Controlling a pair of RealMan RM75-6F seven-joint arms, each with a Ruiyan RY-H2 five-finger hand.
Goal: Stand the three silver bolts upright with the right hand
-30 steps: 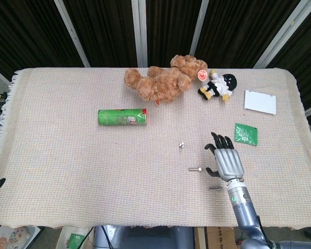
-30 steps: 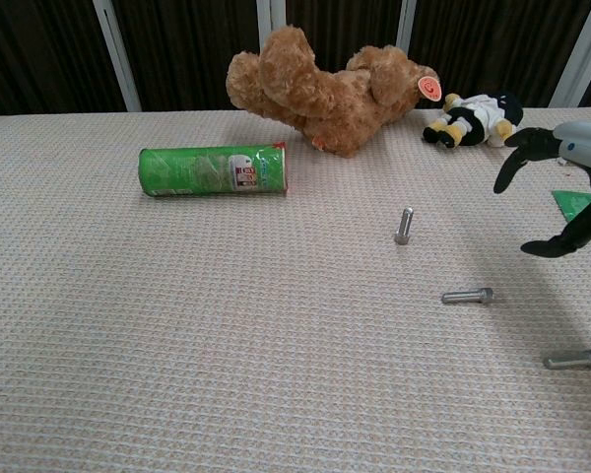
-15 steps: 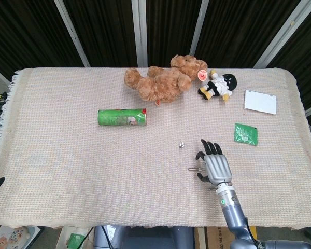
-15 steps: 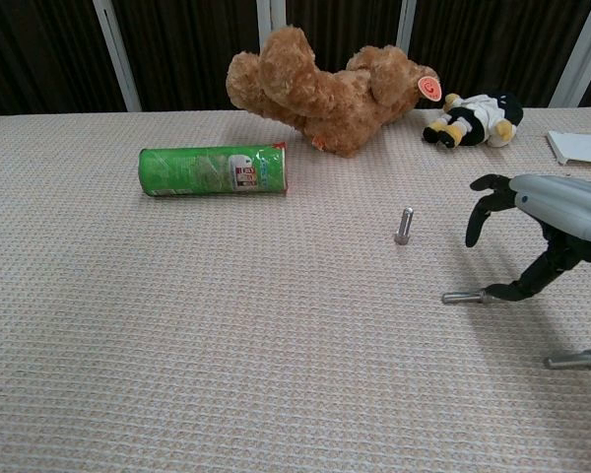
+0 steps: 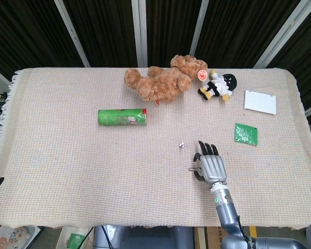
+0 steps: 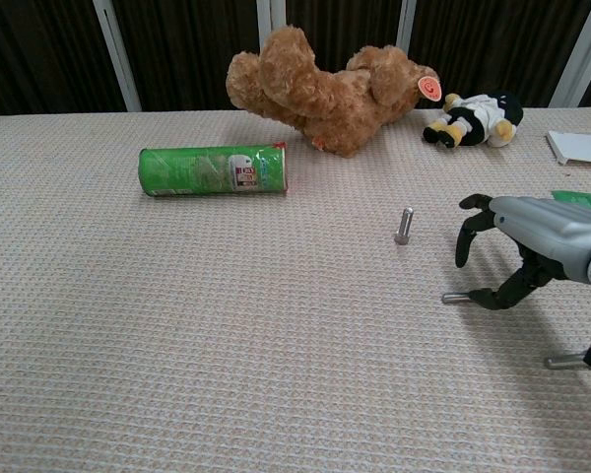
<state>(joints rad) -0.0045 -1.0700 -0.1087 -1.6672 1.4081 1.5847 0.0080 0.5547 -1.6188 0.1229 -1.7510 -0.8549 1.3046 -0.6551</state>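
Observation:
One silver bolt (image 5: 181, 144) (image 6: 404, 225) stands upright on the woven cloth, left of my right hand. A second bolt (image 6: 457, 297) (image 5: 192, 168) lies flat, its head end under the thumb tip of my right hand (image 5: 211, 167) (image 6: 532, 232). The hand arches over it with its fingers spread and nothing lifted. The third bolt (image 6: 569, 362) lies flat near the front right, partly behind my wrist in the chest view and hidden under the forearm in the head view. Only the head view shows a fingertip of my left hand, at its left edge.
A green snack can (image 5: 122, 117) (image 6: 214, 169) lies on its side to the left. At the back are a brown teddy bear (image 5: 163, 80) and a penguin toy (image 5: 219, 86). A white card (image 5: 259, 101) and a green packet (image 5: 246, 134) lie to the right.
My right hand has moved left and lower, from beside the green packet to over the lying bolt, where its thumb now reaches the head end. The bolts have not moved.

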